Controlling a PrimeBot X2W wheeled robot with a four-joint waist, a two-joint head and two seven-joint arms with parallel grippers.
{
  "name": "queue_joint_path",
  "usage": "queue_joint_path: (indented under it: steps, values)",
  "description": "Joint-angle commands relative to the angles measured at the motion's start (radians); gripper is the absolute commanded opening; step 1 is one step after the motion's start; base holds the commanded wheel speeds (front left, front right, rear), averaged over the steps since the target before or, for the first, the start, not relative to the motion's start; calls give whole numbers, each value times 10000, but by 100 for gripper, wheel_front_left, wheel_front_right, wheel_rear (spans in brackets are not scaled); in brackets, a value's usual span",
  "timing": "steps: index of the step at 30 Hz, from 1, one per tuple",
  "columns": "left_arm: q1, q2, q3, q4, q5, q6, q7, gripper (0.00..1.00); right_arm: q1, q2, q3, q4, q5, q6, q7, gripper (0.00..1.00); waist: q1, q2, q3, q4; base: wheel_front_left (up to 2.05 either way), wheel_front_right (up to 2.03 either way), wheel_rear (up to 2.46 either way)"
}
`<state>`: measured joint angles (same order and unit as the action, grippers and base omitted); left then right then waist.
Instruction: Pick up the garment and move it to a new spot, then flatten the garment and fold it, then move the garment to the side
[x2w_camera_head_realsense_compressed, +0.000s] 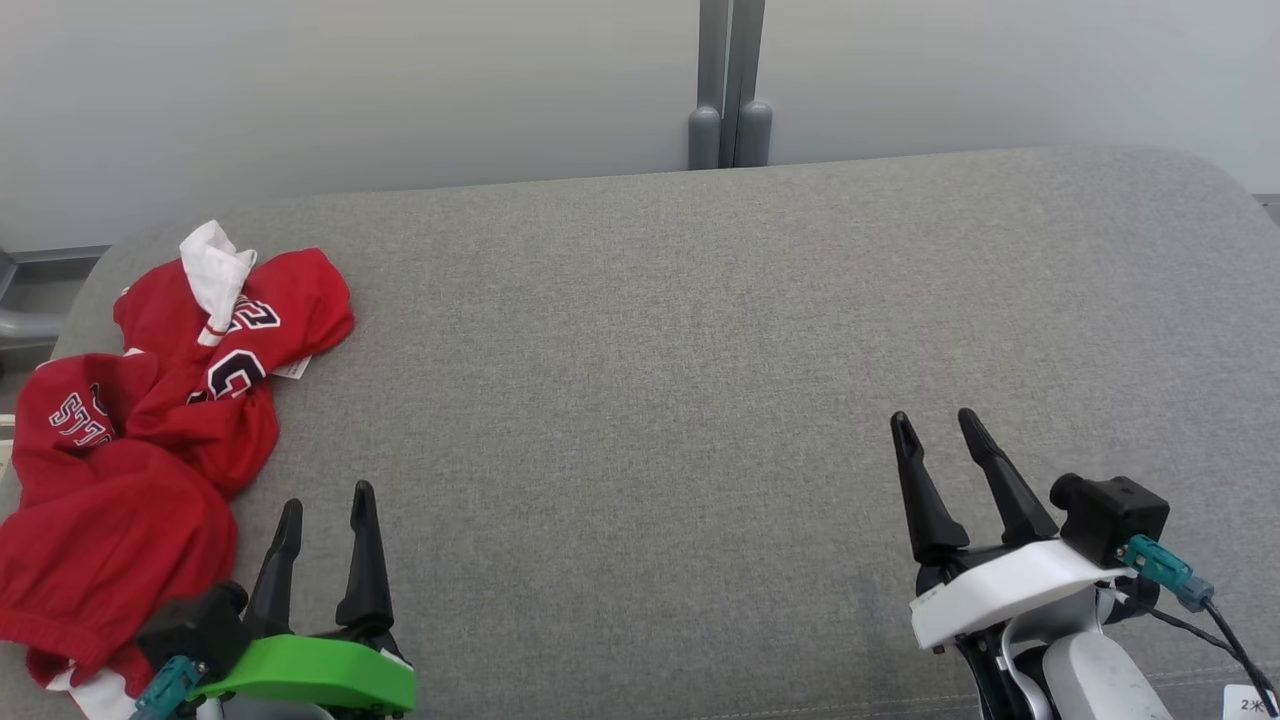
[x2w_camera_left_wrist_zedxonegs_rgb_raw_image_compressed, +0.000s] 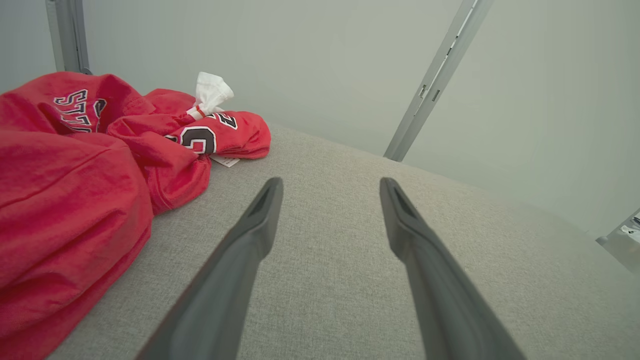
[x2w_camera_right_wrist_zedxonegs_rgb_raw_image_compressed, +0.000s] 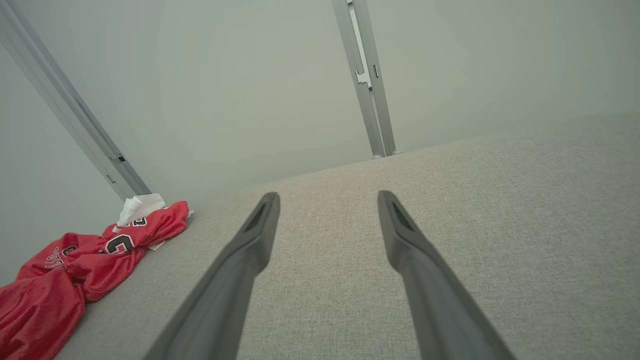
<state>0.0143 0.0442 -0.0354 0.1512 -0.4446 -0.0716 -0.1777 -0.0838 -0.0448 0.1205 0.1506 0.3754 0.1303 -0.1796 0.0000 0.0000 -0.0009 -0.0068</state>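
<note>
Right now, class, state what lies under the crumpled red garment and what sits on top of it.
The red garment rests on the grey cushioned surface. A white cloth part sticks up at its far end. Anything beneath its folds is covered.

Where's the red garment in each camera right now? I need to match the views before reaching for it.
Head view: the garment lies crumpled at the left edge, just left of the left gripper.
Left wrist view: the garment is on the left side, close by.
Right wrist view: the garment is in the lower-left corner, well left of the right gripper.
Shared landmark: the white fabric patch at its far end.
</note>
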Motion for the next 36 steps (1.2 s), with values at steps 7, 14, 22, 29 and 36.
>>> queue_joint_path:
  steps: [7, 14, 22, 29, 36]
  values:
    - [52, 74, -87, -1, 661, 126, -217, 100, -108, -59, 43, -61, -828, 4, -233, 100, 0, 0, -3, -2, 0, 0, 0]
    - [90, 79, -104, 63, 1120, 179, -378, 100, -105, -64, 80, -75, -1409, 5, -378, 100, 0, 0, 0, 14, 0, 0, 0]
    - [132, 82, -155, 127, 1626, 216, -540, 100, -116, -69, 145, -79, -2036, 5, -554, 100, 0, 0, 15, 25, 0, 0, 0]
    - [157, 86, -208, 192, 1984, 237, -673, 100, -116, -74, 114, -70, -2490, 5, -662, 100, 0, 0, 25, 20, 0, 0, 0]
    - [183, 90, -242, 245, 2271, 301, -818, 100, -100, -73, 26, -74, -2792, 6, -797, 100, 0, 0, 5, 10, 0, 0, 0]
